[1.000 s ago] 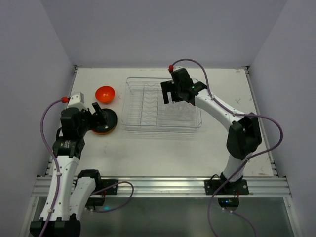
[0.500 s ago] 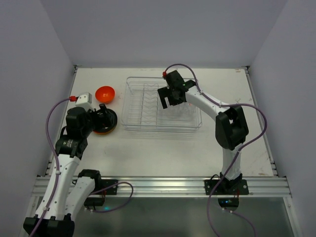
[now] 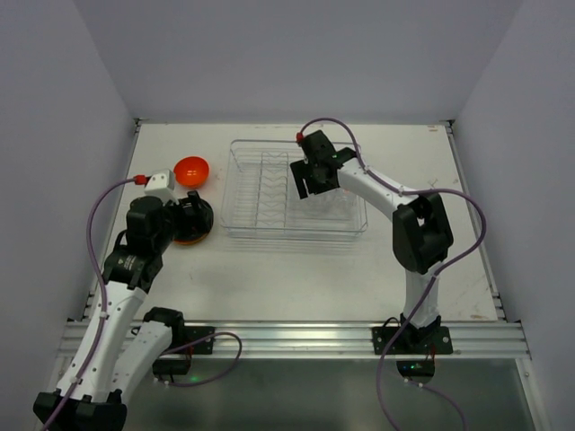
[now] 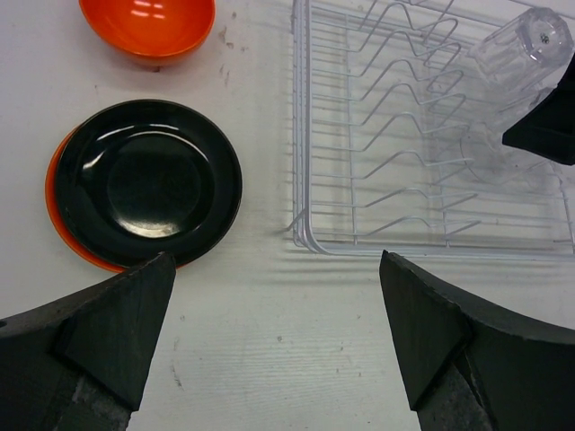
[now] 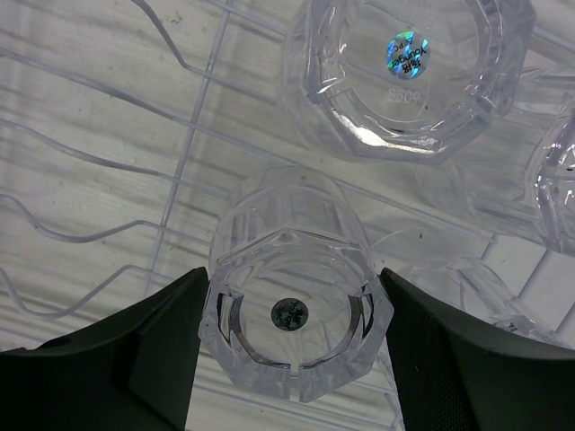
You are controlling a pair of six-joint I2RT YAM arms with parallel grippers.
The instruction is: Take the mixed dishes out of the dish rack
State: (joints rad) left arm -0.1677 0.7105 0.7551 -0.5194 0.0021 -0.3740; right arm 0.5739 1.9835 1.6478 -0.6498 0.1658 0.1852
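Observation:
The clear dish rack (image 3: pixel 235 193) stands mid-table. My right gripper (image 3: pixel 310 180) is down inside it, shut on an upside-down clear ribbed tumbler (image 5: pixel 292 314), one finger on each side. Another tumbler (image 5: pixel 409 63) stands just beyond it, and a third (image 5: pixel 557 189) shows at the right edge. My left gripper (image 4: pixel 274 346) is open and empty over bare table, just near of a black plate (image 4: pixel 148 184) stacked on a red-orange plate (image 4: pixel 56 206). The orange bowl (image 4: pixel 148 22) sits behind them. No lime green or yellow-brown plate is in view.
The rack's near left corner (image 4: pixel 301 238) lies close to the right of the plate stack. White walls close the table (image 3: pixel 296 278) on three sides. A metal rail (image 3: pixel 296 337) runs along the near edge.
My right gripper has come down into the rack around the tumbler. My left wrist has shifted slightly toward the plate stack.

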